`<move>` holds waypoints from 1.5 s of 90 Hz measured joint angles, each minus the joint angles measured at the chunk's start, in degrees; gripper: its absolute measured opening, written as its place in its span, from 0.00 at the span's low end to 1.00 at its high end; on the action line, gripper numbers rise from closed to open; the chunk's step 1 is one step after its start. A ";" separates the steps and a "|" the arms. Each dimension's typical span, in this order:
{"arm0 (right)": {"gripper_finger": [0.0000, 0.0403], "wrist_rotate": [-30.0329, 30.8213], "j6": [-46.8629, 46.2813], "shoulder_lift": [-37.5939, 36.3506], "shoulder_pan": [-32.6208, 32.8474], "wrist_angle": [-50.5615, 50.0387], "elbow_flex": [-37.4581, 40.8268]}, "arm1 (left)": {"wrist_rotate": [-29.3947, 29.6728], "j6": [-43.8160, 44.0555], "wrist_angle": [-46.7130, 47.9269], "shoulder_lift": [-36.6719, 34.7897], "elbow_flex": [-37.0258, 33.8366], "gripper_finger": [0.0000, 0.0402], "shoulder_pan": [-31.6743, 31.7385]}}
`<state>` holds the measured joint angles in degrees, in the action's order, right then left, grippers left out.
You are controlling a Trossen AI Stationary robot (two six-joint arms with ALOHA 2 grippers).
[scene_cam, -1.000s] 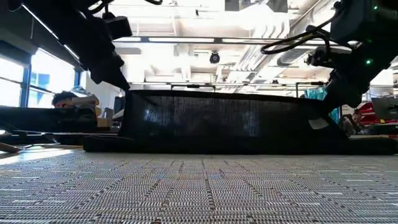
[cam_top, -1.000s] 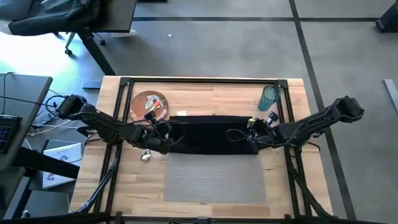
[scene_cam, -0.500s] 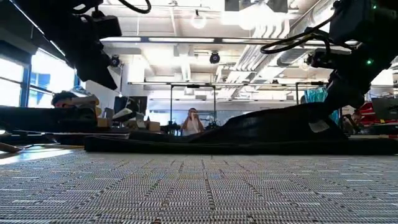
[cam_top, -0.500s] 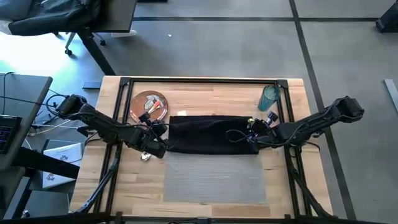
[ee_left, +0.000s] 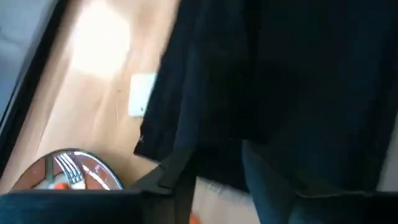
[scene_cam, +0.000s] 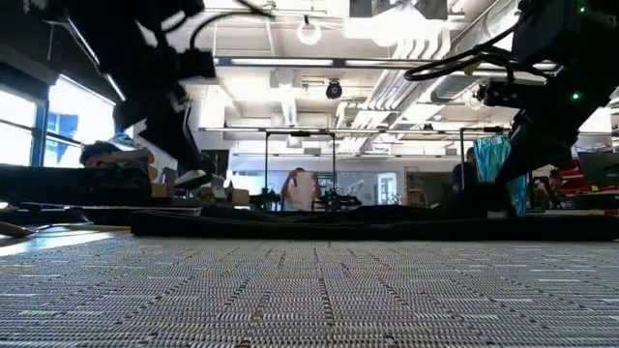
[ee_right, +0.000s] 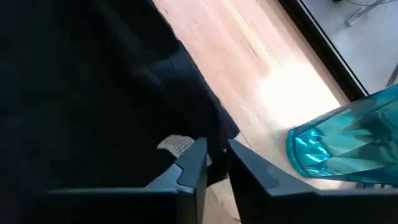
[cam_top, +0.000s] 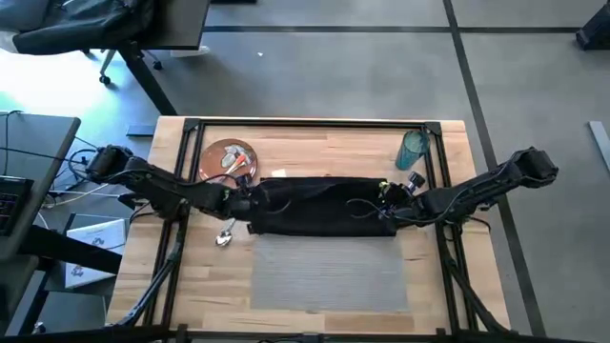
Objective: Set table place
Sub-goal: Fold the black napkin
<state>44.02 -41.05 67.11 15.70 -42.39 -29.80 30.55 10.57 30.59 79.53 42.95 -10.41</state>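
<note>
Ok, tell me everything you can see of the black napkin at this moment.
The black napkin is a dark, soft cloth lying as a wide, slightly rumpled band across the table, along the far edge of the grey placemat. A small pale tag shows near one end in the right wrist view. The right pincer has its fingers closed on that end's edge. The left pincer sits at the opposite end. In the low view the cloth lies nearly flat.

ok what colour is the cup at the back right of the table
Teal, see-through with faceted sides. The cup shows best in the right wrist view.
</note>
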 joint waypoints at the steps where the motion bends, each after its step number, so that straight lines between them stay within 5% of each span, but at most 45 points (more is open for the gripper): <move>1: 0.16 -0.01 0.00 0.00 0.00 0.01 0.00 | -0.04 -0.78 -0.09 0.15 -0.16 0.33 0.21; 50: 0.21 0.02 0.00 -0.02 0.00 0.42 -0.02 | -0.58 -23.02 -12.87 8.71 -3.75 0.37 3.77; 68: 0.21 0.06 0.00 -0.02 0.00 0.44 -0.02 | 2.39 -24.57 -21.02 11.71 -3.75 0.37 3.78; 79: 0.21 0.12 0.14 -0.02 0.01 0.32 -0.02 | 2.55 -21.65 -21.56 11.91 -3.75 0.30 4.27; 97: 0.21 0.23 0.15 -0.02 0.00 0.32 -0.02 | 2.68 -13.04 -19.14 11.91 -3.75 0.03 5.96; 120: 0.21 -0.58 -2.08 -0.02 0.00 0.28 -0.02 | 8.96 10.78 -11.07 9.29 -3.75 0.02 8.12; 135: 0.21 -1.80 -2.48 -0.02 0.00 0.57 -0.02 | 8.79 14.32 -11.33 8.91 -3.75 0.00 9.87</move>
<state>42.22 -43.53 67.09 15.71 -41.81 -29.82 39.34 24.89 19.26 88.44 39.20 -0.54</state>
